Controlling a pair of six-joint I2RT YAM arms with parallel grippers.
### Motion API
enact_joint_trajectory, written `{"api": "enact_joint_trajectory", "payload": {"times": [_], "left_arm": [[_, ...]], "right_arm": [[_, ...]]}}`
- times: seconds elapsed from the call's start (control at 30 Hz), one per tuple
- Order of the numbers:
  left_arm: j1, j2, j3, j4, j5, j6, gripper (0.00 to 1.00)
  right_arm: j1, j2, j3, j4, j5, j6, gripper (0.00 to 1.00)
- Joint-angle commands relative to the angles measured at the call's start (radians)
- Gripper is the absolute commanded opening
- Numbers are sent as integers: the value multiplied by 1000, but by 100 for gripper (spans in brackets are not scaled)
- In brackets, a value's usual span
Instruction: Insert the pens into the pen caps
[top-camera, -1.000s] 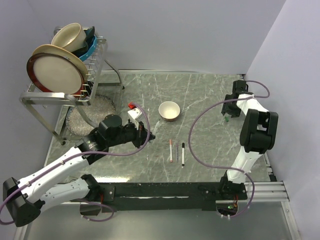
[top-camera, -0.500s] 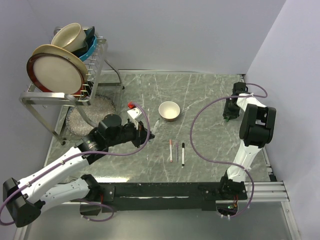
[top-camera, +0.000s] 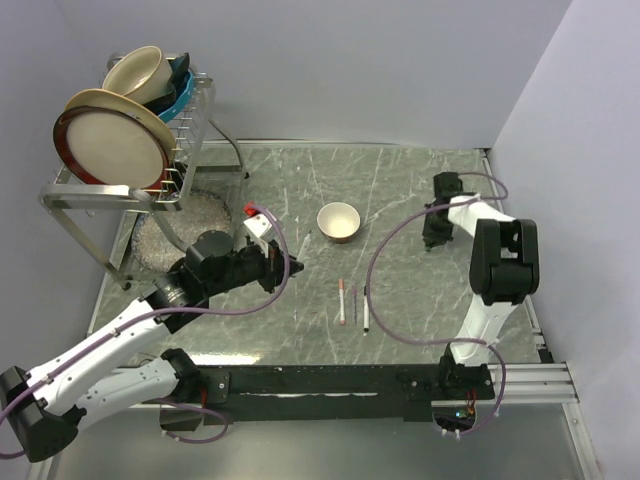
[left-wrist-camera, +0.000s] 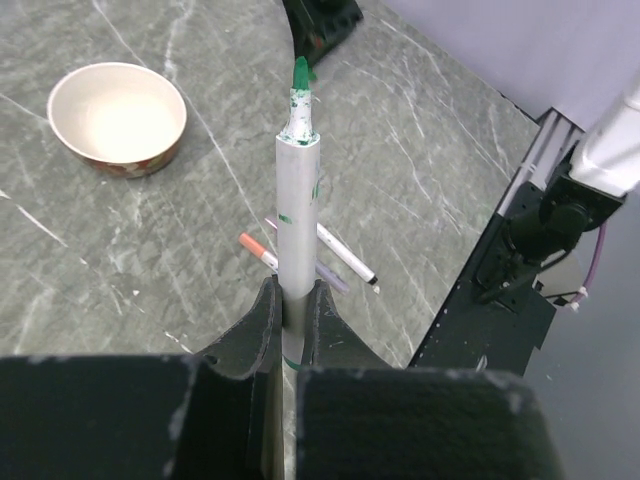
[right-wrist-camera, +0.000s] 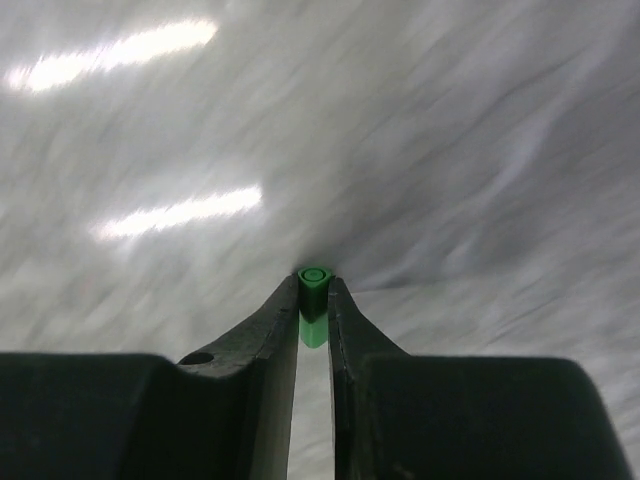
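My left gripper (left-wrist-camera: 292, 297) is shut on a white-barrelled pen (left-wrist-camera: 297, 200) whose bare green tip (left-wrist-camera: 300, 75) points up and away, toward the right arm. In the top view this gripper (top-camera: 283, 264) hangs left of the table's middle. My right gripper (right-wrist-camera: 313, 287) is shut on a small green pen cap (right-wrist-camera: 313, 300), its open end facing away. In the top view it (top-camera: 433, 238) is at the right, above the table. A red-ended pen (top-camera: 342, 302) and a black-ended pen (top-camera: 366, 308) lie side by side on the table. The red and black caps are on their pens.
A cream bowl (top-camera: 338, 221) stands behind the lying pens. A thin purple stick (left-wrist-camera: 335, 277) lies between them. A dish rack (top-camera: 185, 150) with plates and bowls stands at the back left. Purple cables trail from both arms. The right wrist view is motion-blurred.
My right gripper has swung left from the table's right edge toward the middle, carrying the green cap. My left gripper has drawn back a little to the left with its pen.
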Motion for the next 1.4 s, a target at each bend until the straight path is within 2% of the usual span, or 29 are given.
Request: {"api": "enact_joint_trajectory", "payload": {"times": [0.0, 0.27, 0.37, 0.5, 0.73, 0.87, 0.97, 1.03, 1.2, 1.37], "left_arm": [[4, -31, -4, 11, -37, 23, 1], [2, -64, -15, 13, -54, -39, 1], [2, -65, -6, 15, 24, -97, 1], [2, -99, -1, 24, 81, -151, 2], [2, -131, 8, -15, 16, -177, 4], [2, -96, 13, -9, 80, -227, 1], [2, -71, -19, 45, 93, -322, 1], [1, -56, -91, 158, 110, -416, 1], [-19, 15, -156, 277, 134, -485, 1], [-56, 87, -208, 470, 188, -569, 1]], "right_arm": [[119, -142, -126, 33, -54, 116, 6], [323, -322, -355, 167, -104, 259, 3], [357, -342, -407, 194, -58, 274, 4], [398, -333, -421, 191, -3, 293, 5], [457, -297, -389, 165, 61, 314, 4], [458, -320, -364, 149, 51, 294, 2], [458, -385, -343, 133, 35, 299, 2], [458, -446, -340, 128, -4, 302, 1], [460, -599, -353, 139, -86, 322, 1], [468, -787, -358, 200, -207, 404, 1]]}}
